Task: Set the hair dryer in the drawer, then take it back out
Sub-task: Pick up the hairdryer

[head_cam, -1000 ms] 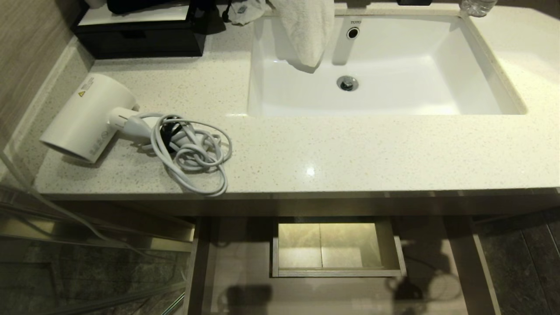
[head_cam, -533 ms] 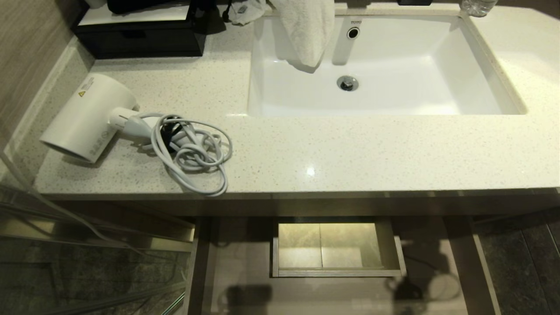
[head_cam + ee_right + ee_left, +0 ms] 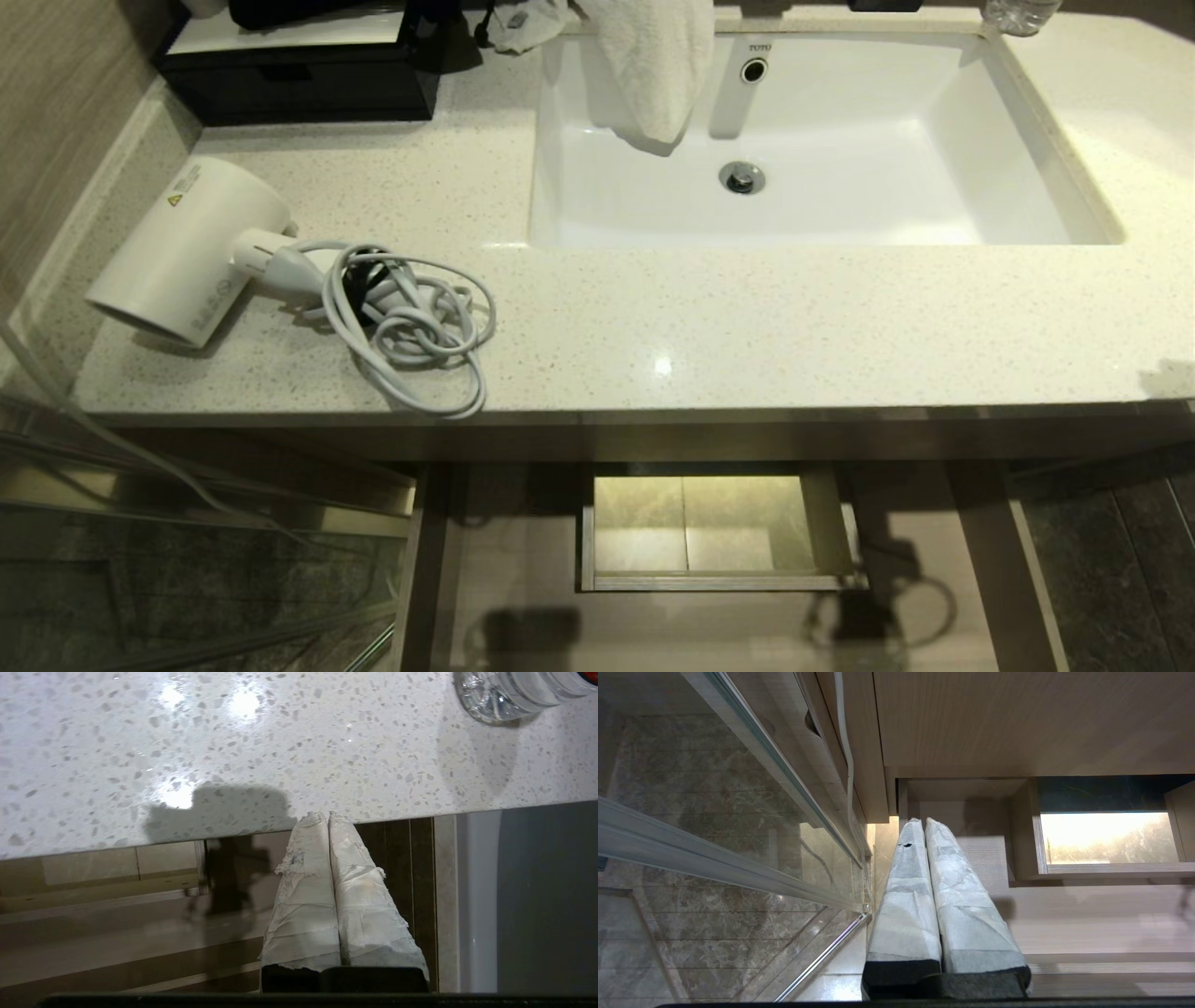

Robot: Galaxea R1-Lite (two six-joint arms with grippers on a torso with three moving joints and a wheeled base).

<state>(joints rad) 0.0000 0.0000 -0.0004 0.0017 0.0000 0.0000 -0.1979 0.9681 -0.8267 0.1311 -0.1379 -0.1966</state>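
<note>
The hair dryer (image 3: 182,250) lies on its side at the left end of the speckled stone countertop (image 3: 747,327), a short fat white barrel with a small yellow warning sticker near its rear rim. Its stubby handle points toward the sink, and the pale grey cord (image 3: 406,327) is piled in loose loops beside it, one loop reaching close to the counter's front edge.

Below the counter the drawer (image 3: 523,579) stands pulled out, shallow and light wood with a fine straight grain. A rectangular boxed cutout (image 3: 714,532) with thin plywood walls is set in its floor. Nothing lies in the drawer that I can see.

My left gripper (image 3: 920,821) hangs low beside the glass shower panel (image 3: 714,812) with its aluminium rail, above the drawer's left part. Its two long tapered fingers, wrapped in crinkled white tape, are pressed flat together with nothing between them.

My right gripper (image 3: 324,815) sits at the counter's front edge near its right end, fingers likewise taped, frayed and closed on nothing. The tips meet right at the polished stone lip. A clear ribbed plastic bottle (image 3: 514,690) stands farther back on the counter.

The rectangular white ceramic sink (image 3: 1027,196) has a chrome drain, and a nubbly white towel (image 3: 653,65) hangs over its back rim. A glossy black box (image 3: 299,84) occupies the back left corner.
</note>
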